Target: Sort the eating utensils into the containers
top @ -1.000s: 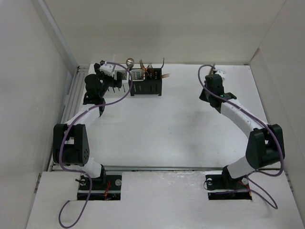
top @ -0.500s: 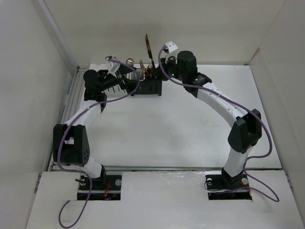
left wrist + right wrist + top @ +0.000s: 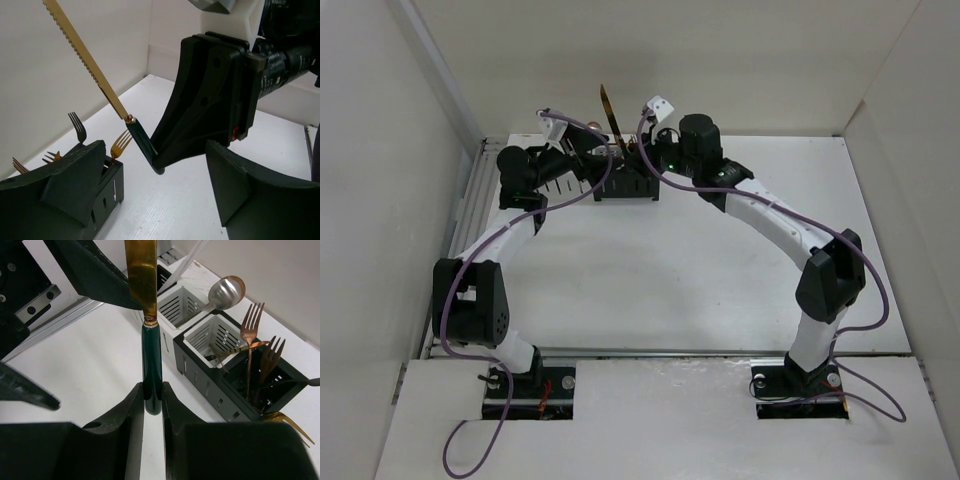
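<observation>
My right gripper (image 3: 152,399) is shut on the dark green handle of a gold serrated knife (image 3: 151,360), and holds it blade up above and in front of the caddies. The knife also shows in the top view (image 3: 609,113) and in the left wrist view (image 3: 86,57). My left gripper (image 3: 160,200) is open and empty, with its fingers (image 3: 257,197) on either side below the knife's handle. The containers stand in a row at the back: two white caddies (image 3: 216,334) and a black one (image 3: 260,385) (image 3: 628,183). A round-bowled spoon (image 3: 226,290) and copper forks (image 3: 250,325) stand in them.
White walls close the cell at the back and on both sides. A slotted metal rail (image 3: 470,190) runs along the left edge of the table. The two arms nearly meet above the caddies at the back (image 3: 650,150).
The right arm has swung from the far right across to the caddies with the knife held upright, then shifted it a little left. The left gripper has turned towards it.
</observation>
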